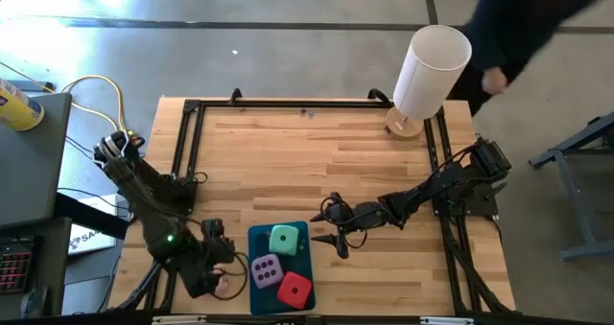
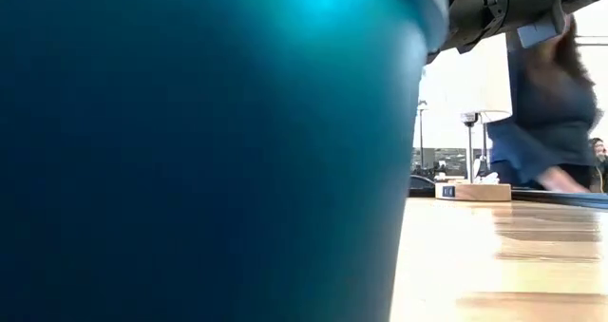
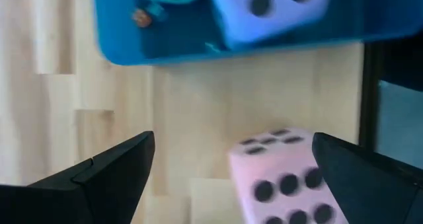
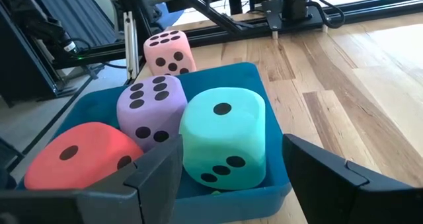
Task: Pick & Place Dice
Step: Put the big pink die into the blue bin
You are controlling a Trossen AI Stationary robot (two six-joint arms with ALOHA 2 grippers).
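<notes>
A teal tray [image 1: 257,237] lies at the table's near edge. In it sit a mint green die [image 1: 284,239], a lilac die [image 1: 266,267] and a red die [image 1: 295,289]. A pale pink die [image 3: 284,178] rests on the bare wood just left of the tray. My left gripper [image 1: 219,279] hangs open above it, pointing steeply down, one finger on either side of the pink die [image 1: 230,285]. My right gripper [image 1: 324,227] waits open at the tray's right side, aimed at the green die [image 4: 225,141]. In the low view the tray's wall [image 2: 190,151] hides the dice.
A white cylinder lamp [image 1: 429,71] on a wooden base stands at the far right. A person [image 1: 518,28] leans in beyond that corner. Black frame rails [image 1: 187,143] run along the table's left, far and right edges. Bare wood lies in the table's middle.
</notes>
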